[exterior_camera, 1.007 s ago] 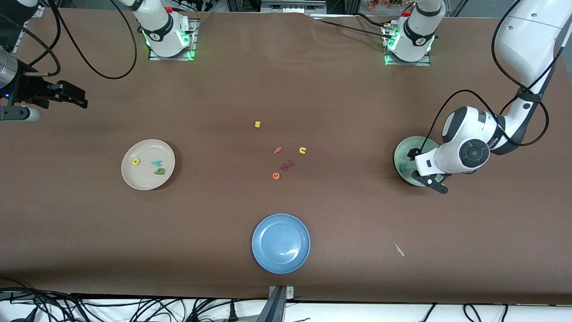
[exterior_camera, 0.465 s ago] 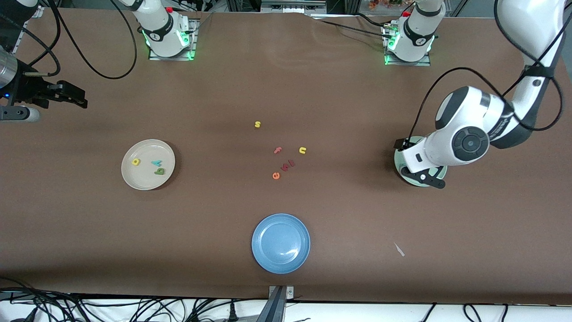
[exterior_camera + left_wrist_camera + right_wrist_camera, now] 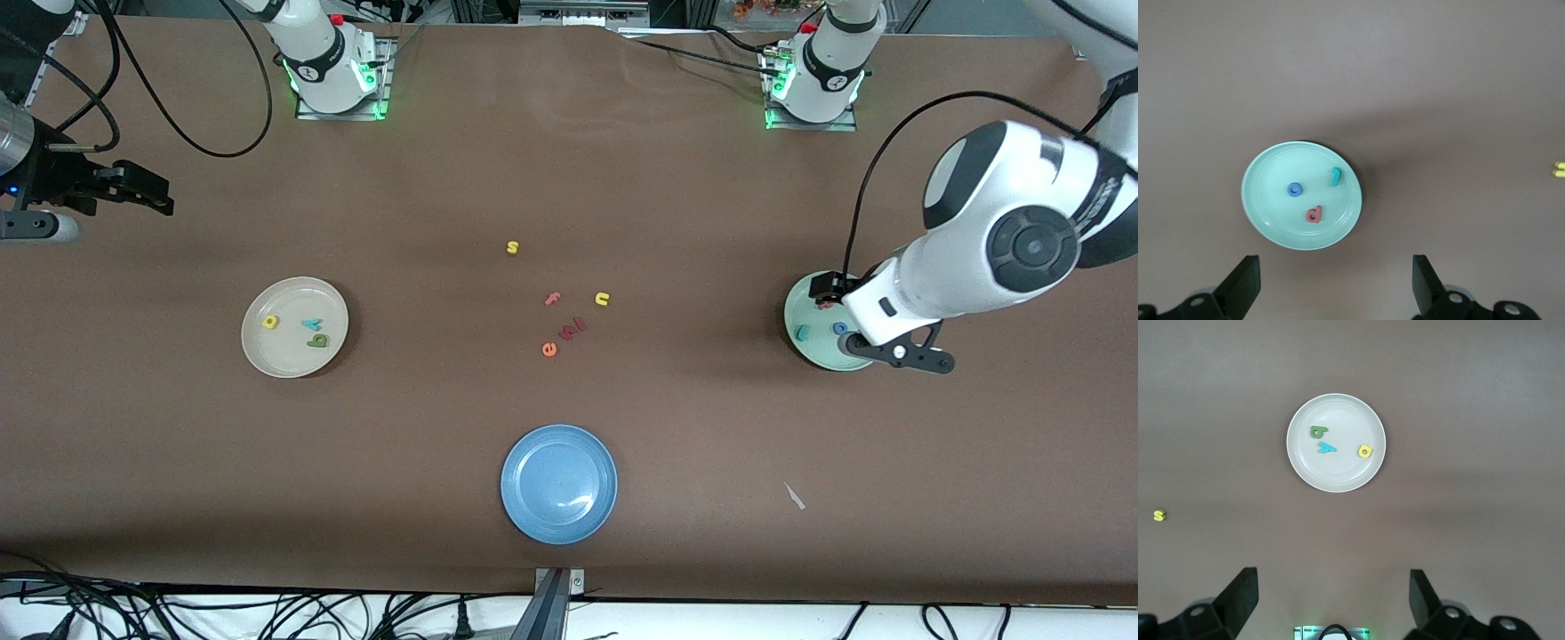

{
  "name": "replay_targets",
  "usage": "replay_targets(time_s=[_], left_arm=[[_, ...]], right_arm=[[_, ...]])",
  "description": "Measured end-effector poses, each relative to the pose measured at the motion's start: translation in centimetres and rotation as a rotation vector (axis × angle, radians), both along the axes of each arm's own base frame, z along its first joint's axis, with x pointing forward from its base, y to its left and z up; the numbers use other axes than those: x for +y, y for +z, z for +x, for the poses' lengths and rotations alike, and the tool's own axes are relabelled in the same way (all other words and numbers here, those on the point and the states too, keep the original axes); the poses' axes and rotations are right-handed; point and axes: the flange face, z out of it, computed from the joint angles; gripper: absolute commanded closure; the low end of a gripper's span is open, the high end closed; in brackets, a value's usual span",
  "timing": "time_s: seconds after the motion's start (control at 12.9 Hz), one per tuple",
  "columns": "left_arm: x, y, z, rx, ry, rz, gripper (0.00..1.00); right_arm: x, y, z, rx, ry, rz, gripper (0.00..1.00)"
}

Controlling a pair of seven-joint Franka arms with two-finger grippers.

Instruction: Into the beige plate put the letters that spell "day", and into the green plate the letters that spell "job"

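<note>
Your left arm has lifted off the green plate (image 3: 1338, 230), its left end effector (image 3: 1331, 293) now high over it, fingers wide and empty. That uncovers the teal "j" (image 3: 1335, 177), blue "o" (image 3: 1295, 189) and pink "d" (image 3: 1315, 214) lying inside. The beige plate (image 3: 1305, 470) holds the green "b" (image 3: 1318, 431), teal "y" (image 3: 1327, 447) and yellow "a" (image 3: 1365, 451); the right end effector (image 3: 1331, 607) waits wide above the desk (image 3: 569, 160). Both words look placed.

A robotics lab, plainly. Shown by two arm bases (image 3: 336, 67) bolted on metal plates at eleven and one o'clock of the front view, green status lights glowing. Also by a wide bench (image 3: 569, 178) under one plain brown cover, black cables (image 3: 178, 107) looping at ten o'clock, a tangle of cords and plugs (image 3: 267, 613) along six to seven o'clock, and a camera bracket (image 3: 556, 596) clamped to the edge at six o'clock.
</note>
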Motion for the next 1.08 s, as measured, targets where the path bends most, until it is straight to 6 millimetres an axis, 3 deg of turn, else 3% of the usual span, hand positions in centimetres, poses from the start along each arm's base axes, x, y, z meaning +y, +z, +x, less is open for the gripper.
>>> replay_targets(time_s=[0.31, 0.54, 0.85, 1.08], left_arm=[[1.8, 6.4, -1.5, -0.091, 0.084, 0.022, 0.0], [3.9, 10.0, -2.8, -0.12, 0.179, -0.006, 0.0], [5.2, 12.2, -3.2, -0.185, 0.221, 0.022, 0.0], [5.4, 12.0, -3.5, -0.199, 0.18, 0.008, 0.0]], right_arm=[[0.0, 0.0, 0.0, 0.0, 0.0, 0.0, 0.0], [-0.1, 0.0, 0.0, 0.0, -0.001, 0.0, 0.0], [-0.1, 0.0, 0.0, 0.0, -0.001, 0.0, 0.0], [-0.1, 0.0, 0.0, 0.0, -0.001, 0.0, 0.0]])
